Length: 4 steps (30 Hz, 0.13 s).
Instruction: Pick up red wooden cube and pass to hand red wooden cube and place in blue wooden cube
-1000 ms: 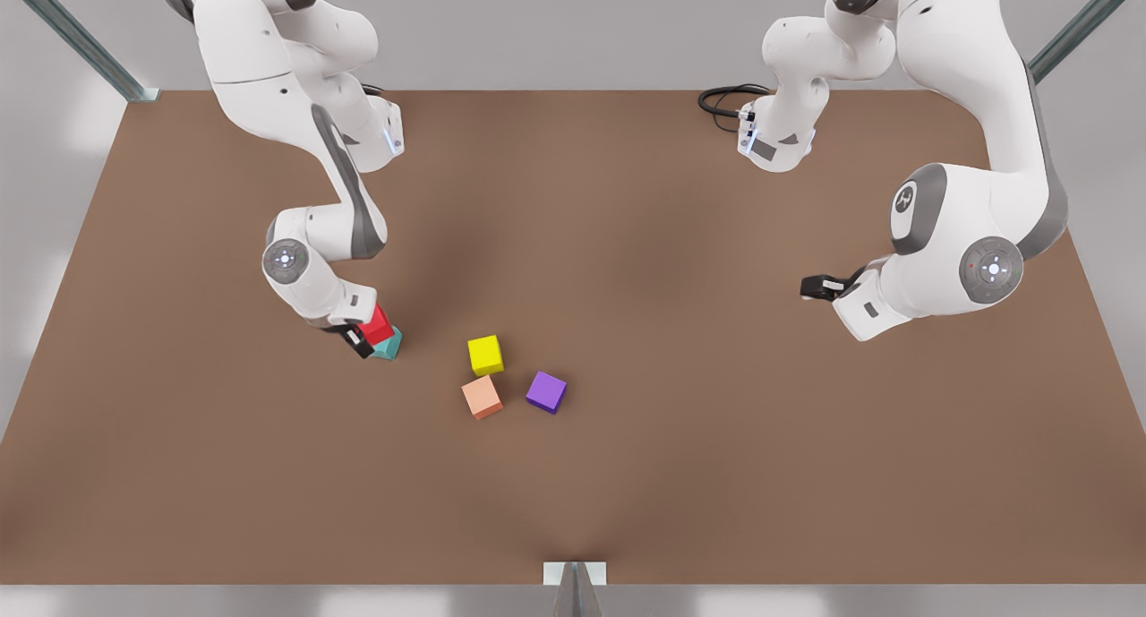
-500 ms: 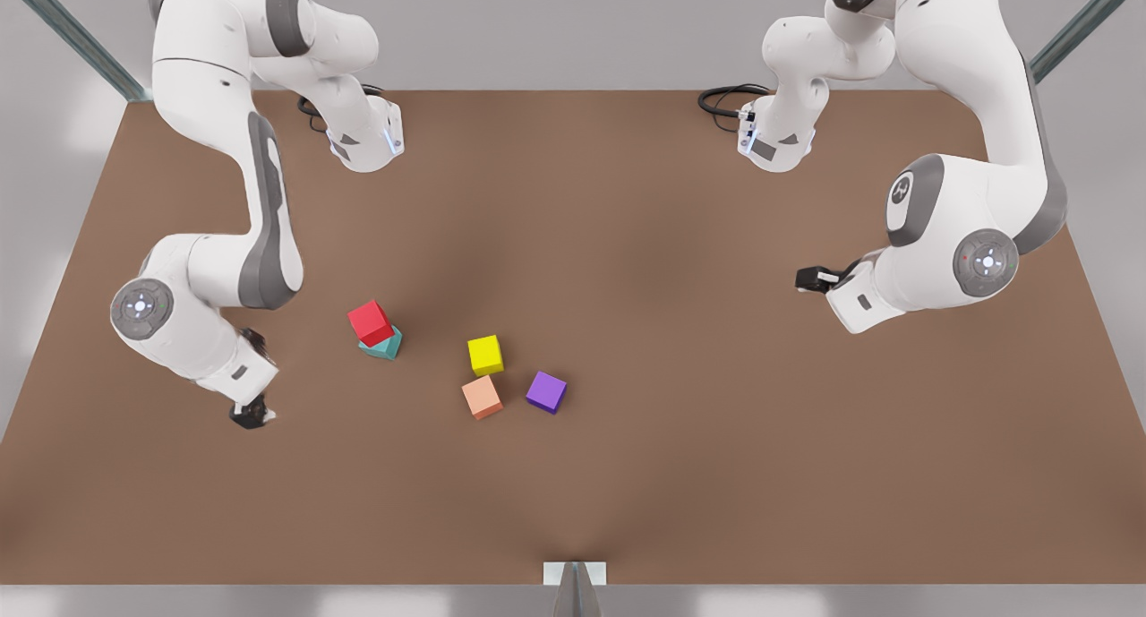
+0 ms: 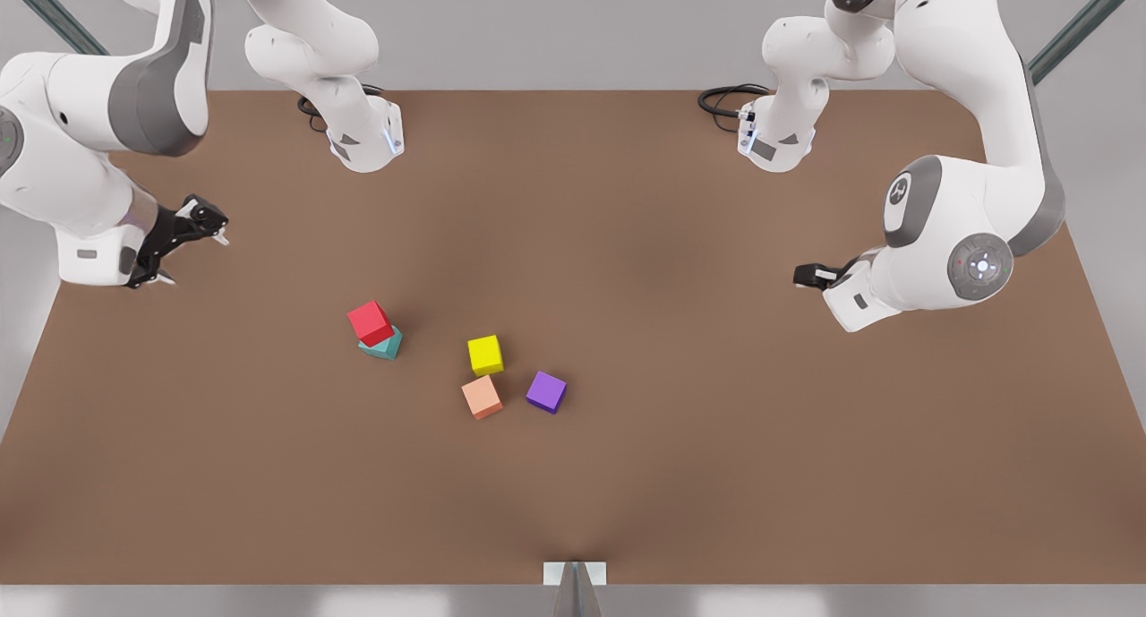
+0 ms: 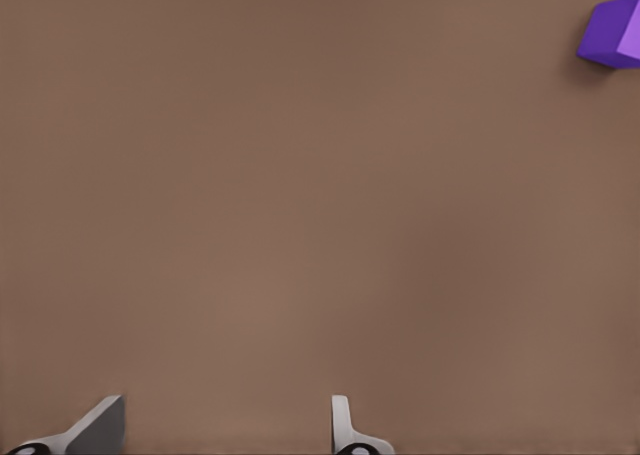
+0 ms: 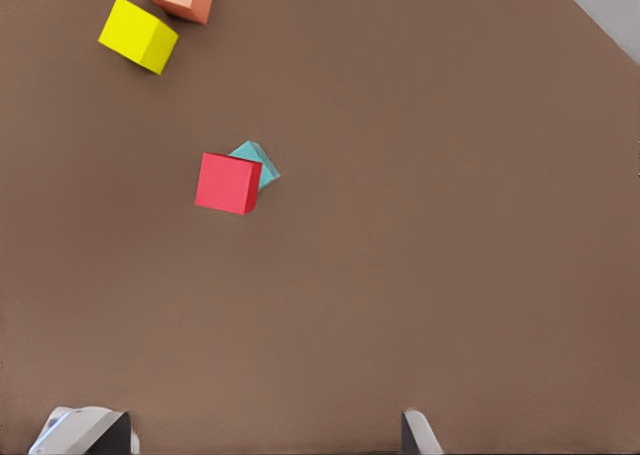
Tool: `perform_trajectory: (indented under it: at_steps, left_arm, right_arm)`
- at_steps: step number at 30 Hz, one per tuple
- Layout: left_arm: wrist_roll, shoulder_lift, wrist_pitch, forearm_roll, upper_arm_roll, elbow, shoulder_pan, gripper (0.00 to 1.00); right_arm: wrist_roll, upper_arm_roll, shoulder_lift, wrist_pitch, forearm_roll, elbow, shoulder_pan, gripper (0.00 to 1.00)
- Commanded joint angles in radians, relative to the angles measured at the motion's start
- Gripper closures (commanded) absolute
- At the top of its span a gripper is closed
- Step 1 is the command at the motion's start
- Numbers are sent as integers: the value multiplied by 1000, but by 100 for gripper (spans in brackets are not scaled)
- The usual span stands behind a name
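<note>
Front view's left: holds the right gripper (image 3: 197,254) wide open and empty, well apart from the red wooden cube (image 3: 370,321), presumably for being already perched askew atop the blue wooden cube (image 3: 387,346). Parks the left gripper (image 3: 804,277) waiting opposite, fingers apart on nothing, likely with no work left.

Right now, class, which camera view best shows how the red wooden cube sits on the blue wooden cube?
The right wrist view: the red wooden cube appears large, from above, covering most of the blue wooden cube, which pokes out at one corner. The front view shows the same stack smaller. The left wrist view shows bare table and a purple cube.
</note>
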Motion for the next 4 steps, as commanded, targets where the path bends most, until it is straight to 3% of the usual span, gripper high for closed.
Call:
perform_trajectory:
  at_steps: [1, 4]
  left_arm:
    - [-5, -1, -13, 2, 0, 1, 0, 0]
    - [-5, -1, -13, 2, 0, -1, 0, 0]
  right_arm:
    - [752, 0, -2, -18, -4, -1, 6, 0]
    - [750, 0, -2, -13, -6, -6, 6, 0]
